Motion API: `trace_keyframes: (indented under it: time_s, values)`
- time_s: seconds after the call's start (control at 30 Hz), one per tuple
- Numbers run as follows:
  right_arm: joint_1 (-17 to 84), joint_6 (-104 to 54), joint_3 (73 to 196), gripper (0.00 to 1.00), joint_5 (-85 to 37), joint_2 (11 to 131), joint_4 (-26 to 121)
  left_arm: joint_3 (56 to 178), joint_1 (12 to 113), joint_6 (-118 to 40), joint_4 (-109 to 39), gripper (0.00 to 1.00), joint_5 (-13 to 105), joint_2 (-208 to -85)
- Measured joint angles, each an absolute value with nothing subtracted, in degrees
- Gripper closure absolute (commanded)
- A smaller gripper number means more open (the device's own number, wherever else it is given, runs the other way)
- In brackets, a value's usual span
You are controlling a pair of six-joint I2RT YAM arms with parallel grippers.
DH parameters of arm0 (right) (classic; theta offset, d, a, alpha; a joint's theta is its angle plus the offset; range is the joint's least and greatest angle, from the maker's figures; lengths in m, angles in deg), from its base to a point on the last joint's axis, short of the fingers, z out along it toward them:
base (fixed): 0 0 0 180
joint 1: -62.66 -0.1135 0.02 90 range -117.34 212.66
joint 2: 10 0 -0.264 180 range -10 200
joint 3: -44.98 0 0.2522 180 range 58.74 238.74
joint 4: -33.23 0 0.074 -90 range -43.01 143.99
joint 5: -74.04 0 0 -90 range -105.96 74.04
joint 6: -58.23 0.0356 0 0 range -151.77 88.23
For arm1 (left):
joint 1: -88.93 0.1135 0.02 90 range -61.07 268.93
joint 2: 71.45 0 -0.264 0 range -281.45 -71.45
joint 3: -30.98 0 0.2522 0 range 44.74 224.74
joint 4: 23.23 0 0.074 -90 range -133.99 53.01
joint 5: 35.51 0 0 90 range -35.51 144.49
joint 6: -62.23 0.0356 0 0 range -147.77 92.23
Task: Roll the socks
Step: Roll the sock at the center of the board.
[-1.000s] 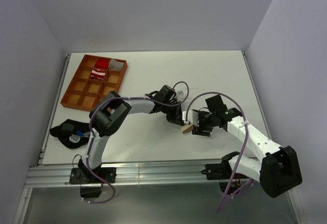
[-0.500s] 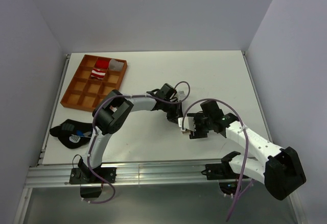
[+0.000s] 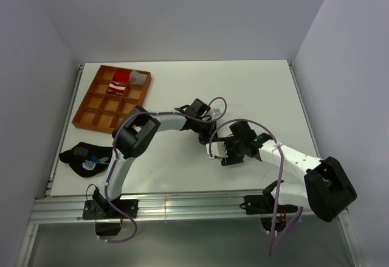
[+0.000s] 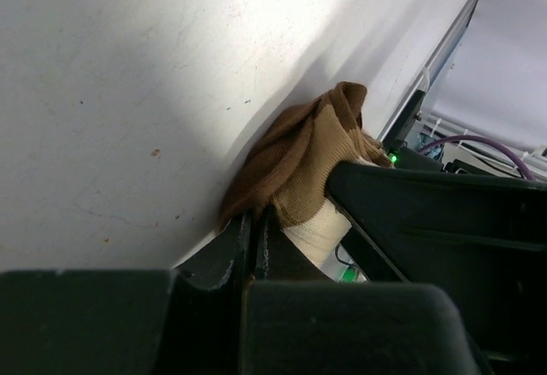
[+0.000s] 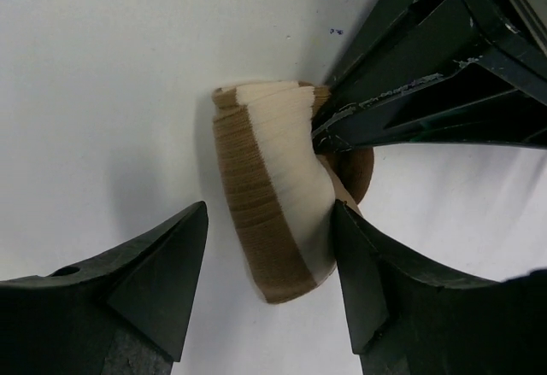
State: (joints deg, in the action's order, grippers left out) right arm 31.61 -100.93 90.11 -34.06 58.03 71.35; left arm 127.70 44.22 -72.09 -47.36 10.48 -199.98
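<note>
The dark-brown-and-tan sock lies bunched on the white table, partly rolled. My left gripper is shut on its brown end; its closed fingers show at the upper right of the right wrist view. My right gripper is open and straddles the sock, the right finger touching it and the left finger apart from it. In the top view both grippers meet at the table's middle and hide the sock. The red-and-white sock lies in the orange tray.
The orange compartment tray stands at the far left, with a red roll and a pale grey rolled sock in its back cells. A black lump with a blue spot lies at the near left edge.
My right gripper has moved left toward the left gripper, and the brown sock now sits between its open fingers. The left gripper has kept its hold and shifted only slightly.
</note>
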Motion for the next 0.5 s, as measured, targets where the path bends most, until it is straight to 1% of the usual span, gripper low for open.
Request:
trace_keyframes:
  time_s: [0.13, 0.17, 0.2, 0.3, 0.33, 0.43, 0.47, 0.5]
  values:
    - [31.4, -100.9, 90.6, 0.41, -32.8, 60.4, 69.9, 128.2, 44.8, -71.8, -47.2, 1.0, 8.4, -200.9]
    - [31.3, -100.8, 90.7, 0.46, -32.5, 60.9, 69.5, 128.5, 45.0, -71.7, -47.4, 1.0, 7.6, -201.3]
    - [31.3, -100.7, 90.8, 0.49, -32.3, 61.4, 69.2, 129.1, 45.2, -71.5, -47.7, 1.0, 6.7, -201.8]
    - [31.3, -99.5, 92.1, 0.54, -31.8, 63.1, 69.4, 130.1, 45.6, -71.2, -48.4, 1.0, 5.0, -202.8]
    - [31.3, -98.8, 92.8, 0.61, -31.6, 63.8, 69.8, 130.3, 45.8, -71.1, -48.5, 1.0, 4.5, -203.1]
    - [31.1, -95.9, 95.4, 0.71, -31.7, 66.4, 71.8, 130.6, 46.5, -71.1, -48.7, 1.0, 3.4, -203.5]
    - [31.1, -94.9, 96.5, 0.74, -31.8, 67.4, 72.7, 130.5, 46.9, -71.4, -48.8, 0.98, 3.2, -203.5]
    - [31.1, -93.5, 97.8, 0.76, -32.0, 68.5, 73.6, 130.3, 47.2, -71.7, -48.6, 0.96, 3.2, -203.5]
